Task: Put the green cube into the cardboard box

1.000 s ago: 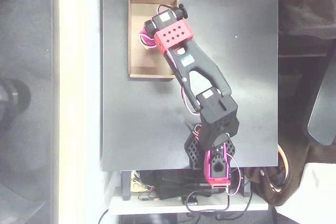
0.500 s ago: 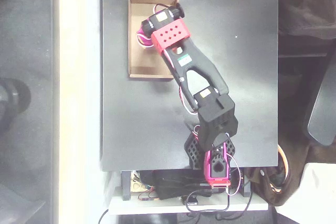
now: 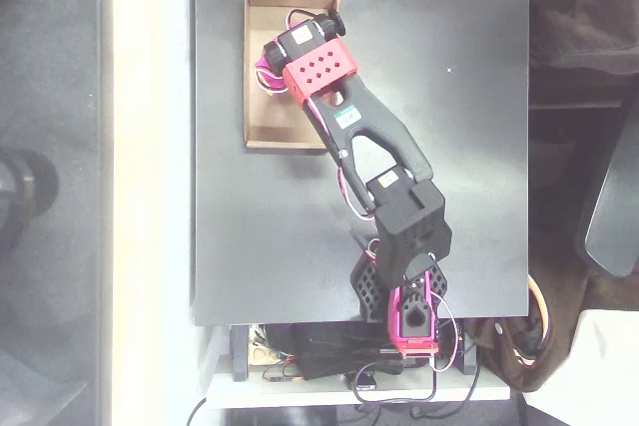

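One view: the overhead view looks straight down on a black table (image 3: 469, 197), with the arm reaching up and to the left from its base at the bottom edge.
Arm: black links with a red perforated wrist block (image 3: 318, 71); the far end hangs over the cardboard box (image 3: 262, 132).
Gripper: the gripper (image 3: 272, 67) sits beneath the wrist block, with a little magenta showing at its left side over the box floor.
Jaws: hidden under the wrist, but part open; I cannot tell whether they are holding anything.
Cardboard box: a shallow tan tray at the upper left of the table, long side running up and down the picture; bare floor shows in its upper and lower parts.
Green cube: I can find it nowhere on the bare table or on the visible box floor; my guess is that it is under the wrist, either held or already lying in the box.
Step in hand: judged as the placing stage, since the tool end is inside the box outline.
Doing it well: keep the tool end well within the walls, near the middle of the floor, lower before letting go so the cube does not bounce out, then lift straight up clear of the right-hand wall.
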{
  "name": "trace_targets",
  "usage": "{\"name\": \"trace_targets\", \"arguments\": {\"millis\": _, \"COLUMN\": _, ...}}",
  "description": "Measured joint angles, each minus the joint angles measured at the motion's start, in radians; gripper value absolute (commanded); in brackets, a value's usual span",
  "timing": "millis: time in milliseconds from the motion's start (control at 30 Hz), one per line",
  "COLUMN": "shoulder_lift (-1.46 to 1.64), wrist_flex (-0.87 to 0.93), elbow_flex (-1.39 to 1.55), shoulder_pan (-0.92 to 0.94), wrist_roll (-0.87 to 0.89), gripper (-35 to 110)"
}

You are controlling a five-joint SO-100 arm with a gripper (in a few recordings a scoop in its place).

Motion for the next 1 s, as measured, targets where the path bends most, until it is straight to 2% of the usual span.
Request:
{"name": "trace_targets", "arguments": {"millis": 533, "shoulder_lift": 0.21, "wrist_flex": 0.002, "elbow_flex": 0.002, "shoulder_pan": 0.002, "wrist_roll": 0.0, "gripper": 32}}
{"name": "trace_targets", "arguments": {"millis": 700, "shoulder_lift": 0.35, "wrist_flex": -0.006, "elbow_flex": 0.098, "shoulder_pan": 0.012, "wrist_roll": 0.0, "gripper": 32}}
{"name": "trace_targets", "arguments": {"millis": 1000, "shoulder_lift": 0.635, "wrist_flex": -0.192, "elbow_flex": 0.385, "shoulder_pan": 0.117, "wrist_roll": 0.003, "gripper": 32}}
